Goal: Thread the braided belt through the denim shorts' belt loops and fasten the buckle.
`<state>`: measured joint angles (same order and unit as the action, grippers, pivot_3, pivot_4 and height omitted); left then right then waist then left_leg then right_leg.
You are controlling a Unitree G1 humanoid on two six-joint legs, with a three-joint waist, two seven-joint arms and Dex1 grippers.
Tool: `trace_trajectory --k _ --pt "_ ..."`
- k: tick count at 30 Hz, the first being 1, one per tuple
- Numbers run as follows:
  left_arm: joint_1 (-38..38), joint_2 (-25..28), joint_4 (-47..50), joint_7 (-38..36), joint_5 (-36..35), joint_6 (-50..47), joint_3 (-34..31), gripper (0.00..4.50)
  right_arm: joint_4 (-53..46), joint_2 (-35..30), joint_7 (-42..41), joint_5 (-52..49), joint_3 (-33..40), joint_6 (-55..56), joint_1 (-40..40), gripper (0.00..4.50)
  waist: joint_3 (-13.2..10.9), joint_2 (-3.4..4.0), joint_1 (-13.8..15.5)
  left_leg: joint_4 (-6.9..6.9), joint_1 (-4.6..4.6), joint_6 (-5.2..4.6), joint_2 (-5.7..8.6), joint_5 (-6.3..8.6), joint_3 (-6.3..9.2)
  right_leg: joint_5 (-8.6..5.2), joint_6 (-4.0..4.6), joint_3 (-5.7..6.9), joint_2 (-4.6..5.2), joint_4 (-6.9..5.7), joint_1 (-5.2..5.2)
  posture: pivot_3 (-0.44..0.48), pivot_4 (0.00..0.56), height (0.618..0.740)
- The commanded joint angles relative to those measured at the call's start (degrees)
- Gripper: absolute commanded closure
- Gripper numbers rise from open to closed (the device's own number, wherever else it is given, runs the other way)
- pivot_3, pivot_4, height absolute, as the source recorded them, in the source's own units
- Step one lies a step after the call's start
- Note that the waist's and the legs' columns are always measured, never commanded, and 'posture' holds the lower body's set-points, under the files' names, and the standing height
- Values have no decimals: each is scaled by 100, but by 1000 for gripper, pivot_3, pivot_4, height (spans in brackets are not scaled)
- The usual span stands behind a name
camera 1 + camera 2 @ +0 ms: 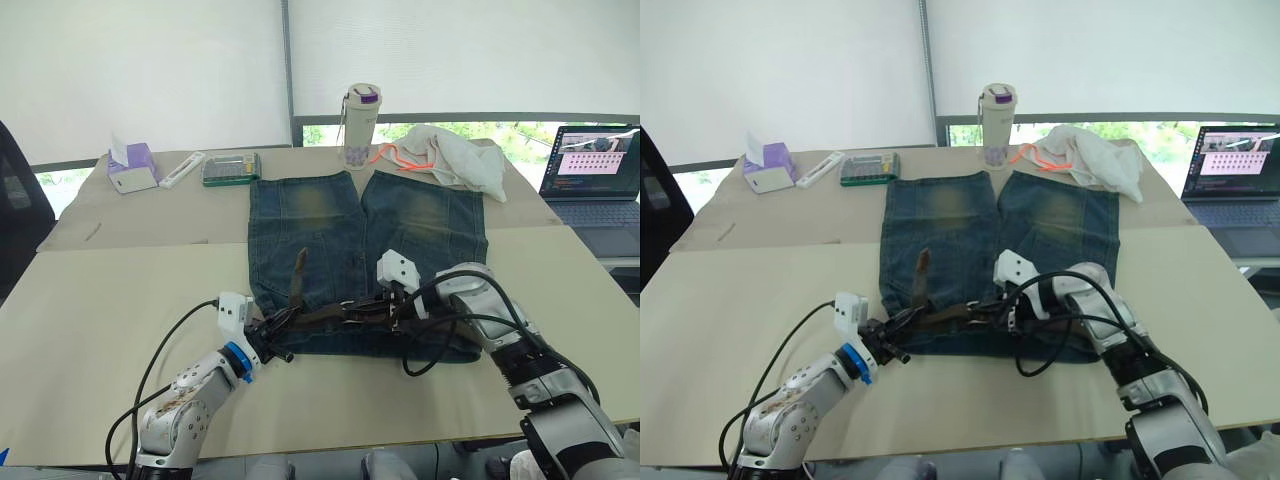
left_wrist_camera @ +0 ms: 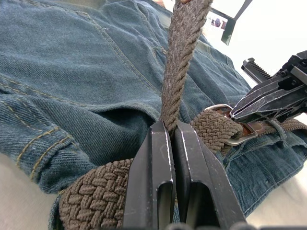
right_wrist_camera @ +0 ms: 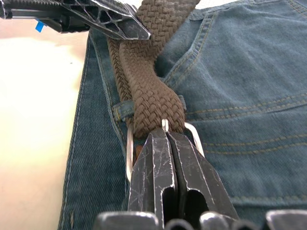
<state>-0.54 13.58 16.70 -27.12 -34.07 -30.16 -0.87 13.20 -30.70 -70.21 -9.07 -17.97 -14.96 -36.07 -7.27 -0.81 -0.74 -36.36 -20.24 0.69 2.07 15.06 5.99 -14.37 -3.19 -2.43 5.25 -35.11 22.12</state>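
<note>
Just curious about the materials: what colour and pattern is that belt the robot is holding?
The braided belt is brown with a woven, basket-like braid, clearest in the right wrist view.

Occlusions at the waistband, heads up.
Your right gripper (image 3: pixel 165 139) covers the middle of the buckle (image 3: pixel 130 148), so you can't see the prong. The braided belt (image 2: pixel 184 57) runs off the top edge in both wrist views.
</note>
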Motion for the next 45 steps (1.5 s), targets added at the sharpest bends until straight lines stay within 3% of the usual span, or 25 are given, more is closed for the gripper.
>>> trace_trajectory --k 1,14,23,35,40,42,45 --pt "-59 22 137 -43 4 29 -3 4500 19 -22 91 242 -54 242 3 4454 0 0 0 0 0 0 0 0 0 0 0 0 0 0 0 0 150 740" --pt "-22 122 136 -142 95 52 53 4500 121 -5 -44 579 -375 -173 115 4454 11 10 -3 2 4 0 0 0 -1 0 0 0 0 1 -2 0 150 740" --pt "473 193 1 -485 562 662 269 4500 521 113 40 786 -543 -293 60 4454 29 8 -6 2 7 1 0 0 -5 1 2 2 -2 0 -5 0 150 740" --pt "1557 -597 221 -141 422 486 658 4500 422 244 201 1333 -1046 -517 321 4454 103 -14 -50 2 11 1 -4 0 -3 1 3 0 -8 -2 -8 0 150 740" --pt "2007 -562 319 -537 867 548 1509 4500 265 308 340 1484 -1113 -757 453 4454 107 -17 -52 1 15 1 -4 0 -7 1 3 0 -10 -3 -12 0 150 740" --pt "2119 -803 321 -609 533 293 1596 4500 205 375 482 1519 -1096 -757 515 4454 109 -13 -45 2 18 1 -4 0 -12 1 3 -2 -11 -4 -13 0 150 740" --pt "2354 -881 117 -846 652 364 1734 4500 108 468 694 1479 -1036 -765 670 4454 114 -20 -28 1 24 1 -3 0 -8 1 2 0 -9 -2 -20 0 150 740"
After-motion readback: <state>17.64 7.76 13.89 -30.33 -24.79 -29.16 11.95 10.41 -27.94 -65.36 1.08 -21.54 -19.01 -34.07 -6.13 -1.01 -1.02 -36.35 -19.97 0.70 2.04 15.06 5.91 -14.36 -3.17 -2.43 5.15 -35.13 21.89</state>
